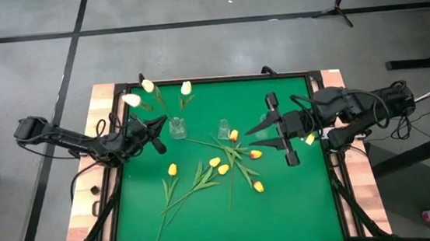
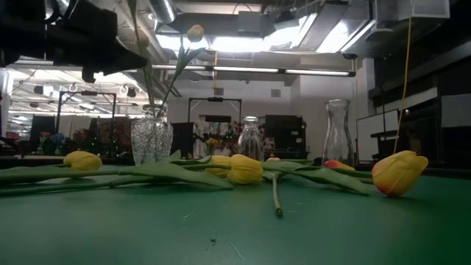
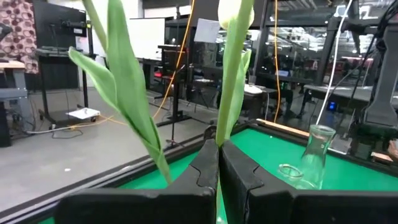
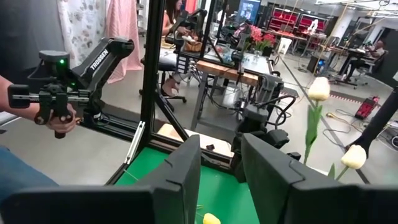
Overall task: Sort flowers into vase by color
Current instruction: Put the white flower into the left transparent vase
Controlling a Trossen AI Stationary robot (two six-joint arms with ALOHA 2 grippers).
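Two white tulips [image 1: 148, 86] stand in the vase [image 1: 176, 127] at the upper left of the green surface [image 1: 301, 207]; my left hand [image 1: 156, 135] is clenched on the stem of a third just beside it. Six yellow and orange tulips [image 1: 219, 167] lie loose at centre, stems crossing, though I may miscount where leaves overlap. An empty second vase [image 1: 223, 128] stands among them. My right hand [image 1: 274, 131] hovers right of centre, fingers parted and grasping nothing. In the right wrist view, a person's hand [image 4: 59, 121] grips a controller at the left edge.
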